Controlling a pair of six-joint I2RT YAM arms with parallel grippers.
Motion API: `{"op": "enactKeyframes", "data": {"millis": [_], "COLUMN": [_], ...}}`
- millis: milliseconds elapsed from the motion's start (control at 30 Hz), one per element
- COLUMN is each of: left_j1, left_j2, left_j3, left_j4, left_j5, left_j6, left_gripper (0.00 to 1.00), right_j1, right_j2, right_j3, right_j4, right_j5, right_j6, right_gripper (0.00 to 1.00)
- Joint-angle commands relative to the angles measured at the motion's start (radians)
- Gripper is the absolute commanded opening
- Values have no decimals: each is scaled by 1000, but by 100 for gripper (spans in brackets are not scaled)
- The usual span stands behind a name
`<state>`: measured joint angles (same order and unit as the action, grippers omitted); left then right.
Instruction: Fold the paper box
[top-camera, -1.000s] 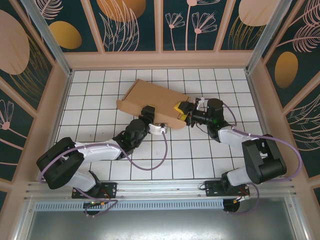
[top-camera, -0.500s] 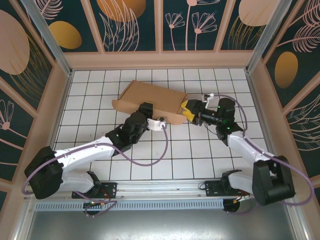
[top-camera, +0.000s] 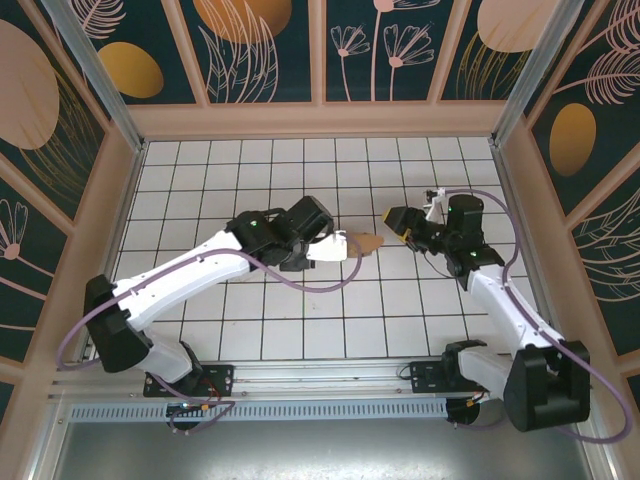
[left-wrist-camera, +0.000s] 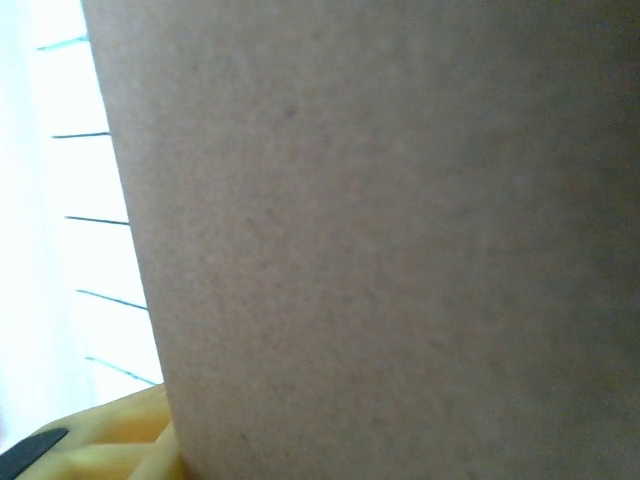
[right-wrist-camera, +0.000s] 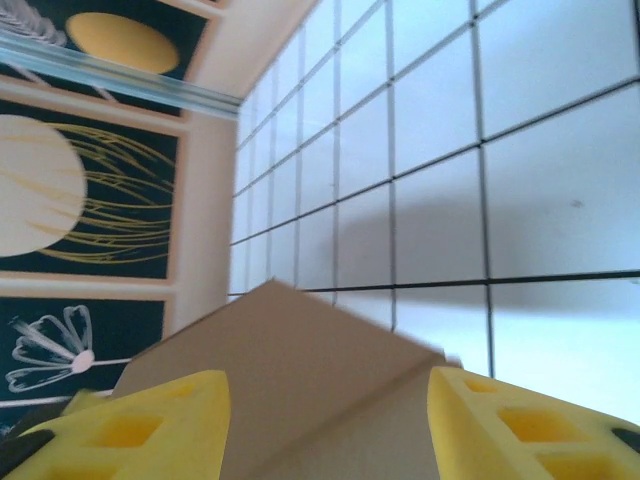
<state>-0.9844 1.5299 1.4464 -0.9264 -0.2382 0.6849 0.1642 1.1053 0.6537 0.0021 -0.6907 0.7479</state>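
Now right claw (right-wrist-camera: 328, 400) open, paper box (right-wrist-camera: 300, 350) corner between fingers (right-wrist-camera: 150, 425), tiles (right-wrist-camera: 540, 200) beyond; left claw (top-camera: 338, 244) at box face, grip untellable.

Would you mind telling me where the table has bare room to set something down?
Free: the tile rows along the back wall, and the near tiles between the left arm and right arm. Crowded: mid-table, where the left arm covers the paper box and the open right gripper faces it.
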Motion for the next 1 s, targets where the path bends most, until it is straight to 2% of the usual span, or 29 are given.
{"op": "enactKeyframes", "data": {"millis": [0,100,200,333,533,667,900,967], "left_j1": [-19,-20,-20,-20,4,21,18,18], "left_j2": [54,97,138,177,250,248,190,151], "left_j3": [65,85,82,99,108,64,-153,-208], "left_j4": [-193,-199,-191,-155,-69,4,244,297], "left_j5": [106,162,168,173,183,173,118,106], "left_j6": [-101,-112,-104,-93,-93,-102,-132,-140], "left_gripper": [48,51,55,59,65,68,64,63], "right_j1": [7,51,101,111,106,97,71,71], "right_j2": [65,148,195,233,255,202,25,-15], "right_j3": [6,-1,-16,-60,-62,-26,43,56], "right_j4": [-2,29,61,142,149,73,-102,-127], "right_j5": [33,10,26,6,1,73,270,286], "right_j6": [-43,-46,-46,-8,-17,-55,-143,-159], "right_gripper": [54,54,54,53,53,54,47,46]}}
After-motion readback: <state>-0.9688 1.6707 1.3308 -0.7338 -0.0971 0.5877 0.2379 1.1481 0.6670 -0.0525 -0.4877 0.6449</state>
